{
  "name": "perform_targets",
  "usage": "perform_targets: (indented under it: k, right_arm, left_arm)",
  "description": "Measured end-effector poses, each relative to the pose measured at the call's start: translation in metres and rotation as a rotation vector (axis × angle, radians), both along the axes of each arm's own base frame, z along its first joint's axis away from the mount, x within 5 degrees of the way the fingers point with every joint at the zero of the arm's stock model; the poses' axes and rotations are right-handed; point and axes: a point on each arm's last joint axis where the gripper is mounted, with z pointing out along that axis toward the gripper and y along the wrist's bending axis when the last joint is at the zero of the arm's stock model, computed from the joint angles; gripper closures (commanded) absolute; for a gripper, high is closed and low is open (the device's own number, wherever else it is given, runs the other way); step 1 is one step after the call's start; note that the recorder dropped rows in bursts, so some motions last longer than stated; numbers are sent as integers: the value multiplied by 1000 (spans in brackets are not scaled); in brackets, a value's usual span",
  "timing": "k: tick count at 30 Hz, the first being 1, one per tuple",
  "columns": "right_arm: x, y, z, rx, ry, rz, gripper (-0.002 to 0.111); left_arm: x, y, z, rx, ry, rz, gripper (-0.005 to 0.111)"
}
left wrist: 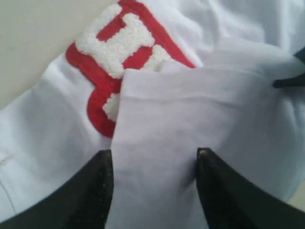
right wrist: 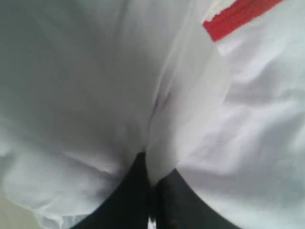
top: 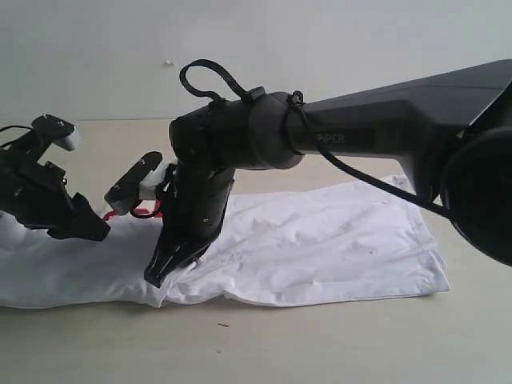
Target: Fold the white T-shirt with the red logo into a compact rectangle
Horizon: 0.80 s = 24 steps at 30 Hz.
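The white T-shirt [top: 320, 240] lies as a long band across the table. Of its red logo [left wrist: 119, 43], only a bit of red [top: 144, 212] shows between the arms in the exterior view, and a red strip [right wrist: 238, 16] in the right wrist view. My left gripper [top: 80, 228] sits at the shirt's left end. Its jaws [left wrist: 155, 157] stand apart, with a flap of white cloth lying between them and over part of the logo. My right gripper [top: 160, 272] reaches across to the shirt's front edge. It is shut [right wrist: 152, 176] on a pinched fold of the shirt.
The tan table [top: 320, 344] runs in front of the shirt and behind it. The right arm's black forearm [top: 360, 128] crosses above the shirt from the right. A dark fingertip [left wrist: 288, 81] pokes into the left wrist view's edge.
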Motion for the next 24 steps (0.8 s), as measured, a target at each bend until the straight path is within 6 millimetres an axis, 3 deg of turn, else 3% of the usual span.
perform_targets:
  k: [4, 8, 11, 14, 16, 17, 19, 21, 24]
  right_arm:
    - [-1, 0, 12, 8, -22, 35, 108]
    - [-6, 1, 46, 70, -59, 82, 108]
    - [-13, 3, 52, 58, -47, 181, 108]
    - [-21, 9, 50, -8, -72, 298, 108]
    - [-25, 17, 50, -48, -136, 361, 108]
    - [-24, 26, 58, -44, -206, 383, 108]
    - [-20, 34, 75, -10, -270, 379, 108]
    - [-14, 38, 102, 24, -351, 375, 108]
    - [-21, 47, 113, 30, -391, 447, 108]
  left_arm:
    - [2, 2, -3, 21, -7, -1, 54]
    - [3, -1, 1, -5, 22, -21, 54]
    - [3, -2, 3, -10, 36, -55, 56]
    - [14, -1, 24, -21, -33, -9, 63]
    - [19, 6, 51, -37, -128, 47, 71]
    - [19, 16, 79, -52, -229, 119, 73]
    - [20, 37, 107, -77, -348, 255, 76]
    - [19, 73, 129, -112, -441, 437, 76]
    - [16, 99, 133, -137, -454, 548, 76]
